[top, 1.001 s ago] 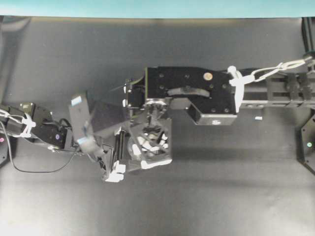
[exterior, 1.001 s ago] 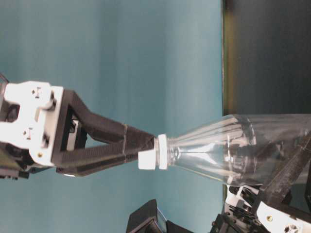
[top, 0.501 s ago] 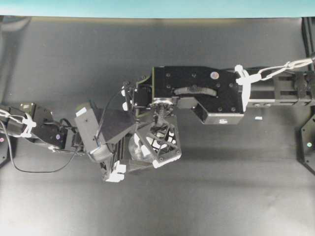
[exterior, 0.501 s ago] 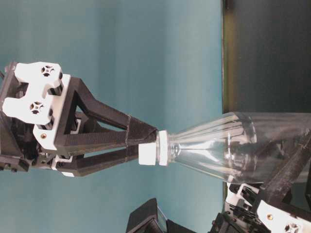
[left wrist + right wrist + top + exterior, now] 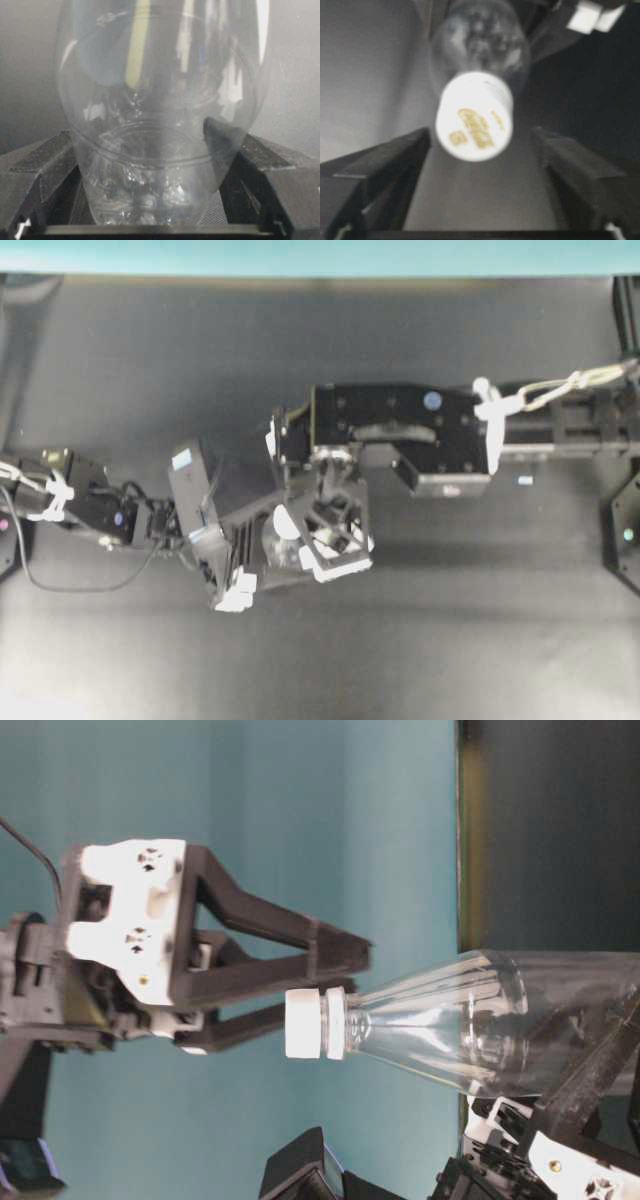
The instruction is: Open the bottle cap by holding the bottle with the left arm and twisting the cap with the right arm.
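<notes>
The bottle (image 5: pixel 480 1025) is clear, thin-walled plastic and looks empty: no liquid line shows through its body in the left wrist view, only reflections and the moulded base. I judge it light and easily dented, with a smooth, slippery wall, so the hold belongs low on the stiffer lower body, not on the tapering shoulder. It stands near the middle of the dark table (image 5: pixel 450 640), well away from every edge.

The bottle cap (image 5: pixel 474 116) is small, white and rigid, with yellow lettering on top, and sits on the neck. Being much narrower than the body, it wants a squeeze across its side wall, pads opposite each other; anything off-centre would likely slip round it.

The left gripper (image 5: pixel 150 200) has a black finger against each flank of the lower body, jaws spread wide yet closed on the bottle.

The right gripper (image 5: pixel 479 150) hangs over the cap with jaws wide; both fingers stand clear of the cap, gaps showing on either side, so nothing is gripped there.
</notes>
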You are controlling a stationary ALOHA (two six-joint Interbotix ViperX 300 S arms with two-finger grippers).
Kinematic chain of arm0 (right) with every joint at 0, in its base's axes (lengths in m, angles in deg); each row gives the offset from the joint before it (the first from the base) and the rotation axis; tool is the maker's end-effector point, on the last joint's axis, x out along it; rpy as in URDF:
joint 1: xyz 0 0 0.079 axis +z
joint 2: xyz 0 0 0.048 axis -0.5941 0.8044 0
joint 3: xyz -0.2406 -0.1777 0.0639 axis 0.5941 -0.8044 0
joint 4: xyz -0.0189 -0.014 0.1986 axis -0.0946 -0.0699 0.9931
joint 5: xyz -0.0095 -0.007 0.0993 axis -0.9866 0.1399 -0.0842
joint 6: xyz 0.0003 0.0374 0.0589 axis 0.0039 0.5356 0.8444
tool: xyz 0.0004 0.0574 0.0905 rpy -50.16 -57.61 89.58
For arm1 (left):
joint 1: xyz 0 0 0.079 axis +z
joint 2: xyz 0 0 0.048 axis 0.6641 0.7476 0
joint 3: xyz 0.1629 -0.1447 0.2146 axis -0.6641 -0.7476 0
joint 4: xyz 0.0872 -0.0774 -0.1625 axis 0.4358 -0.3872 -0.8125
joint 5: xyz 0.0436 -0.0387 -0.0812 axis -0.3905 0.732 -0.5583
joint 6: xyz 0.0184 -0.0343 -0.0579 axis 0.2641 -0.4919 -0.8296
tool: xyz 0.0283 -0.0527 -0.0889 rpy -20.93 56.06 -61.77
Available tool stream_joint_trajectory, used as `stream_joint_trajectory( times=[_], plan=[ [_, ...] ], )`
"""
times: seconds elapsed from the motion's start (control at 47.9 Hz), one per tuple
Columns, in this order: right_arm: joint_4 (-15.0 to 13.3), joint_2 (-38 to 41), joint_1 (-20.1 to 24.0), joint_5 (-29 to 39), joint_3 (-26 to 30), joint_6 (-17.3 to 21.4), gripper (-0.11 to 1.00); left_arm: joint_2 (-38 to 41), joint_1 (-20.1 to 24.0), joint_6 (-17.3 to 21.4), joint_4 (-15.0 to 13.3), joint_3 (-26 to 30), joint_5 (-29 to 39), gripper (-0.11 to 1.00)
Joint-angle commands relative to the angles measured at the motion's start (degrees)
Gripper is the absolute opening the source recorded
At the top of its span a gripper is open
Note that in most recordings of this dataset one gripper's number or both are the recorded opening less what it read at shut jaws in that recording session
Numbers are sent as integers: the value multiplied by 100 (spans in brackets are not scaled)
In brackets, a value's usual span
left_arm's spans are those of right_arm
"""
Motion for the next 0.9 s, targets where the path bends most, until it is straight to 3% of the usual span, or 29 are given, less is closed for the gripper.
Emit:
stream_joint_trajectory(
  times=[0.0,0.229,0.355,0.438,0.647,0.876],
  plan=[
    [18,-193,70,-26,62,158,79,88,-35,-53,18,0,123,81],
    [9,-501,114,-18,88,545,77,97,-44,-53,18,18,123,81],
    [18,-642,114,26,176,1046,77,97,-44,-53,9,26,123,81],
    [18,-624,123,53,387,1749,77,97,-44,-53,18,26,123,81],
    [18,-281,62,483,1011,4122,77,97,-62,-62,9,44,123,81],
    [35,-35,88,615,1213,5467,77,97,-62,-62,18,79,123,81]
  ],
)
